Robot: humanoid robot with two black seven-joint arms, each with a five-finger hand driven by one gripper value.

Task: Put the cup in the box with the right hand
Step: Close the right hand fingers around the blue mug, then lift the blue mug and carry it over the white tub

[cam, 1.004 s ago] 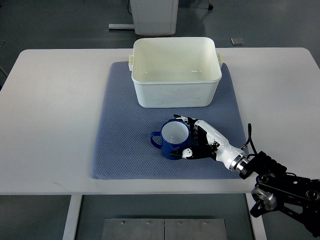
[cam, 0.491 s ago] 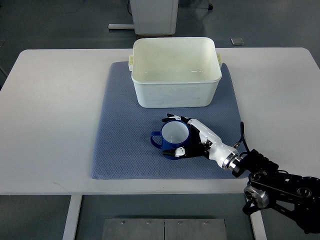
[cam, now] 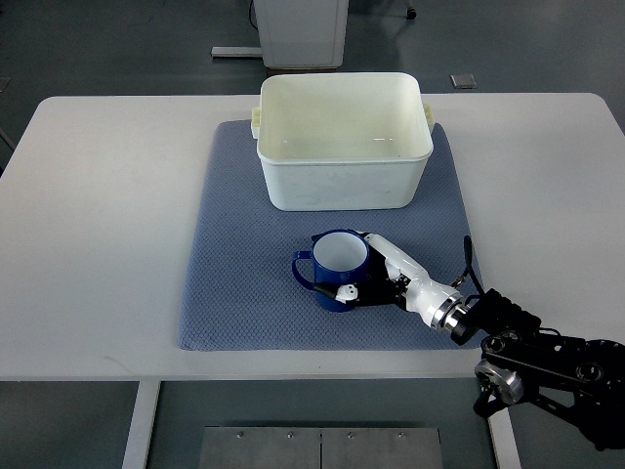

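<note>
A blue cup [cam: 333, 267] with a white inside stands upright on the blue-grey mat [cam: 234, 264], its handle pointing left. My right hand [cam: 366, 270] reaches in from the lower right and its fingers wrap the cup's right side, thumb at the front. The white box [cam: 344, 140] stands empty at the mat's far edge, a short way beyond the cup. The left arm does not show.
The mat lies on a white table [cam: 107, 215]. My right forearm and its black joint [cam: 532, 357] hang over the table's front right edge. A white pedestal [cam: 301, 29] stands on the floor behind the table.
My right hand has slid left and closed around the cup. The cup has shifted slightly up and left.
</note>
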